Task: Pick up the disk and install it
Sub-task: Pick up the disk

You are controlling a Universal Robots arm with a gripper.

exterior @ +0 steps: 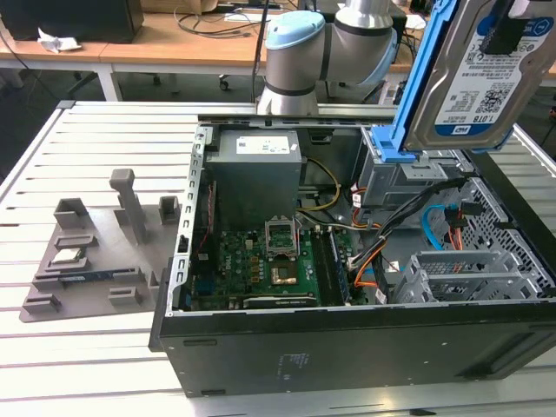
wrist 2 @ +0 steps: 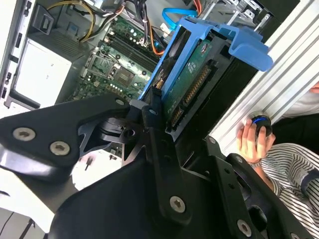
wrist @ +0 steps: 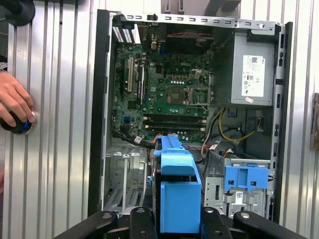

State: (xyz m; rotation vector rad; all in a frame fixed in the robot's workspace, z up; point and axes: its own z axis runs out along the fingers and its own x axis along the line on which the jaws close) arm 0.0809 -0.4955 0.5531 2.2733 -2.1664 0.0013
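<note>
Silver with a blue carrier frame [exterior: 415, 104], the disk [exterior: 486, 69] is held tilted in the upper right of the exterior view, label side showing, above the open computer case [exterior: 347, 347]. The hand [wrist: 177, 221] is clamped on the disk. In the first wrist view its black fingers [wrist: 141, 219] press against opposite sides of the blue frame. In the second wrist view the disk's green underside faces the camera.

Inside the case, the grey drive cage [wrist: 234, 191] with its blue latch [wrist: 246, 178] sits near the disk. Whether they touch cannot be told. The green motherboard [exterior: 261, 261] lies in the case's middle.

The case rests on its side on a slatted metal desk [exterior: 87, 365]. A grey tray [exterior: 87, 287] at the exterior view's left, apart from the case, carries a small square chip [exterior: 68, 256]. A person's fingers [wrist: 15, 112] rest on a dark round object [wrist: 20, 127] on the desk.
</note>
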